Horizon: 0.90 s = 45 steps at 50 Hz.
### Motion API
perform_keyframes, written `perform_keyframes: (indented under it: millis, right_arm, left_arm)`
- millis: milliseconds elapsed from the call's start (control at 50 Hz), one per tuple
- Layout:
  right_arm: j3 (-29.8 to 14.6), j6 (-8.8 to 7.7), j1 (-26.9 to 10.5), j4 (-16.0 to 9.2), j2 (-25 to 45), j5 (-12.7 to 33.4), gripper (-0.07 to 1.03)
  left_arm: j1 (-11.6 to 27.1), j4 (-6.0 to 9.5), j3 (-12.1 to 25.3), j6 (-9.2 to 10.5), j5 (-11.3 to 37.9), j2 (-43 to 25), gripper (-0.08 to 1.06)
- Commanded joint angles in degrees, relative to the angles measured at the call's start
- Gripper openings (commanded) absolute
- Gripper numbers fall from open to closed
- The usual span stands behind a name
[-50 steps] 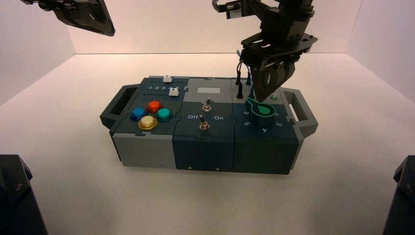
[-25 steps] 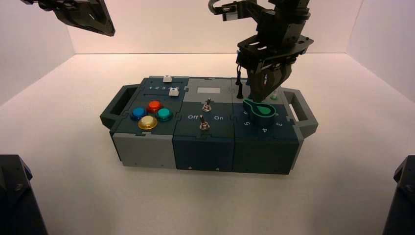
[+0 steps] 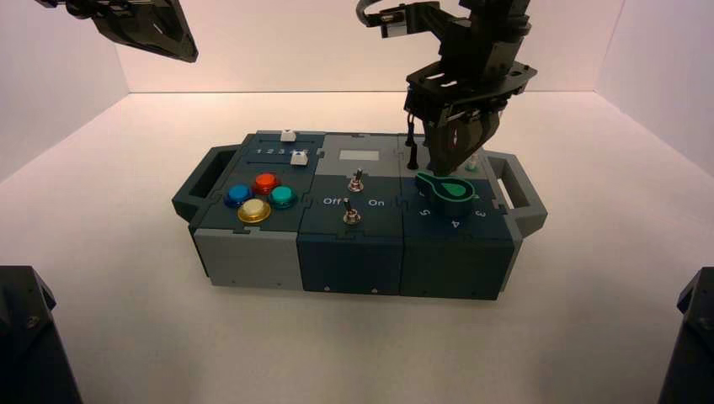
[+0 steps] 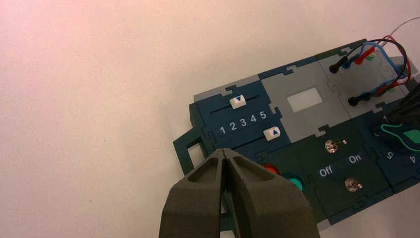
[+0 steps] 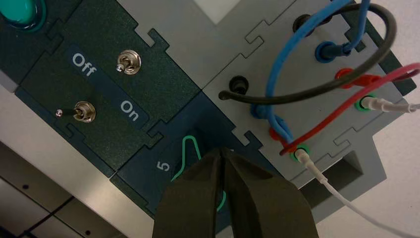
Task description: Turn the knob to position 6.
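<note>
Knob [image 3: 456,199] at box's [image 3: 350,261] near right looked nearly done, pointer [image 5: 190,144] beyond 5 [image 5: 163,166], 6 hidden; right jaws [image 5: 221,152] were together at it, left jaws [image 4: 223,152] together, parked far left, final check remained.

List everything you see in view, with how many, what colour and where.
Round knob with teardrop pointer: one, dark with green outline, box's right front
Round push-buttons: four, red, blue, green, yellow, box's left part
Slider caps: two, white, box's left back
Metal toggle switches: two, silver, middle front
Rectangular panel: one, white, middle back
Plugged wires: several, black, blue, red, white, right back
Side handles: two, grey and dark, box's ends
Segmented box: one, grey and dark blue, on pale table
Right gripper: one, black, at the knob
Left gripper: one, black, idle, above the table's left
</note>
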<state>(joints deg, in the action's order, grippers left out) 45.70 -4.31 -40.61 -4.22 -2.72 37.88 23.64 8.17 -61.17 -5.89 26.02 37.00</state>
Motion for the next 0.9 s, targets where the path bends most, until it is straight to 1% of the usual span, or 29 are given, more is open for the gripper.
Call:
perform_keyframes:
  millis: [20, 380, 580, 700, 900]
  right_arm:
    - [-1.1, -0.18, -1.0, -0.3, -0.4, 0.2, -0.02]
    - [-1.1, -0.18, -1.0, -0.2, -0.4, 0.2, -0.02]
    - [-1.4, 0.09, 0.1, 1.1, -1.4, 0.8, -0.02]
    - [-1.5, 0.18, 0.6, 1.4, -3.3, 1.8, -0.02]
    - [-1.0, 0.70, 0.7, 1.3, -6.4, 5.8, -0.02]
  left_arm:
    - [0.3, 0.09, 1.9, -0.18, -0.4, 0.4, -0.03]
    - [0.3, 0.09, 2.0, -0.18, -0.3, 0.4, -0.03]
    - [0.3, 0.00, 1.9, -0.26, -0.3, 0.4, -0.03]
    - [0.4, -0.18, 1.8, -0.26, -0.2, 0.6, -0.03]
    - [0.3, -0.70, 1.8, -0.35, 0.4, 0.6, -0.03]
